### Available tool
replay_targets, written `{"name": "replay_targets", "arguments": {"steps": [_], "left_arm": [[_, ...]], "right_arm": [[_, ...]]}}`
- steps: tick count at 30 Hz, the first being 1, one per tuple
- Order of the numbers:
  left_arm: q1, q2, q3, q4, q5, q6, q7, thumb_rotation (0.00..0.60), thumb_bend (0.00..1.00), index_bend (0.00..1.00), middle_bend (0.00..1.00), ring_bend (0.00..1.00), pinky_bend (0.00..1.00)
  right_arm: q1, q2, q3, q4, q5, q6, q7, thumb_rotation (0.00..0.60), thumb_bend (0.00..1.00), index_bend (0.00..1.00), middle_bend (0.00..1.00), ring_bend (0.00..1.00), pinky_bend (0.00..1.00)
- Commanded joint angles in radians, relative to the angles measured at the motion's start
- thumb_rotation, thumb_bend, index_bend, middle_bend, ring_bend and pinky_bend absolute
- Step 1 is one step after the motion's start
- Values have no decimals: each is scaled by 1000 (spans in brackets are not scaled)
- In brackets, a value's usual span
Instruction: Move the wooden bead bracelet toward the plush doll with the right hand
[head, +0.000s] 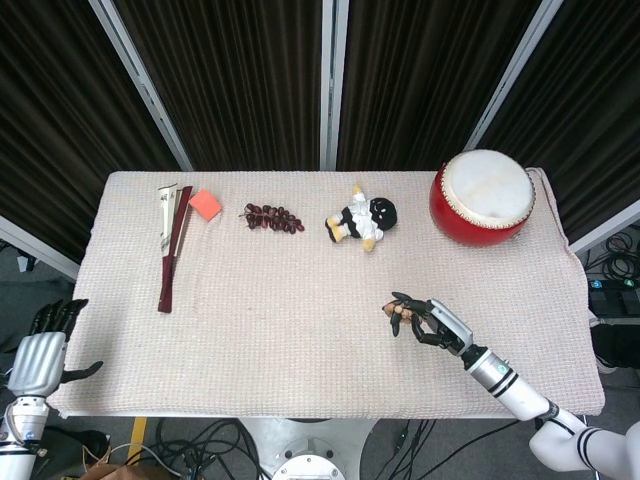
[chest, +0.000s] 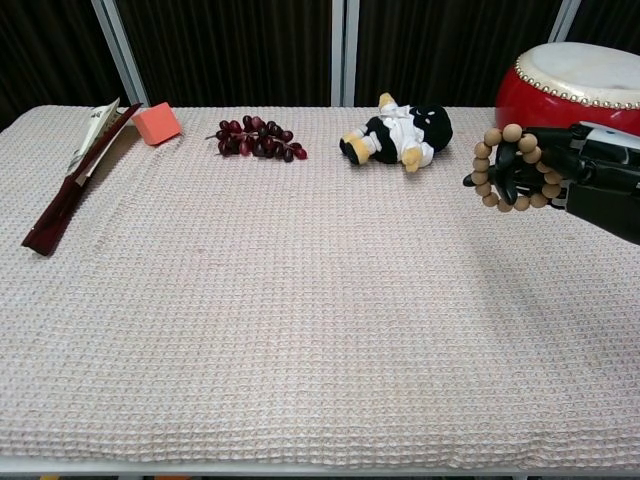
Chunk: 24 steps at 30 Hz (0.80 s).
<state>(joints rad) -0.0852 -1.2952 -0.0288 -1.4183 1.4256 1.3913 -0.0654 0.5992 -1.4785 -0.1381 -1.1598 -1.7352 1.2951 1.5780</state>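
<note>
The wooden bead bracelet (chest: 512, 167) is a loop of tan beads held up off the cloth by my right hand (chest: 575, 177), whose dark fingers grip it at the right edge of the chest view. From the head view the bracelet (head: 400, 317) and right hand (head: 432, 322) are over the front right part of the table. The plush doll (head: 363, 217), black and white with yellow feet, lies farther back near the middle; in the chest view the doll (chest: 401, 132) is left of and beyond the bracelet. My left hand (head: 40, 355) hangs off the table's front left corner, fingers apart, holding nothing.
A red drum (head: 482, 197) stands at the back right, close behind my right hand. Dark red grapes (head: 272, 216), an orange block (head: 205, 204) and a folded fan (head: 172, 245) lie along the back left. A beige woven cloth (head: 280, 320) covers the table.
</note>
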Motion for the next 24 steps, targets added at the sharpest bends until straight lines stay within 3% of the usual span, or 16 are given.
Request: {"name": "replay_targets", "arguments": {"steps": [1, 18, 20, 24], "left_arm": [[0, 1, 0, -1, -1, -1, 0, 600, 0, 109, 102, 0, 14], [-2, 5, -1, -10, -2, -2, 10, 600, 0, 109, 102, 0, 14], [-3, 6, -1, -11, -2, -3, 13, 600, 0, 109, 102, 0, 14], [-6, 8, -2, -17, 0, -3, 19, 600, 0, 109, 103, 0, 14]], "right_arm": [[6, 8, 1, -1, 1, -4, 8, 583, 1000, 439, 548, 216, 0], [-9, 8, 13, 10, 9, 41, 68, 584, 1000, 287, 461, 173, 0], [-12, 10, 13, 10, 10, 47, 78, 558, 1000, 262, 450, 168, 0], [-17, 17, 13, 11, 15, 50, 92, 446, 1000, 190, 420, 149, 0]]}}
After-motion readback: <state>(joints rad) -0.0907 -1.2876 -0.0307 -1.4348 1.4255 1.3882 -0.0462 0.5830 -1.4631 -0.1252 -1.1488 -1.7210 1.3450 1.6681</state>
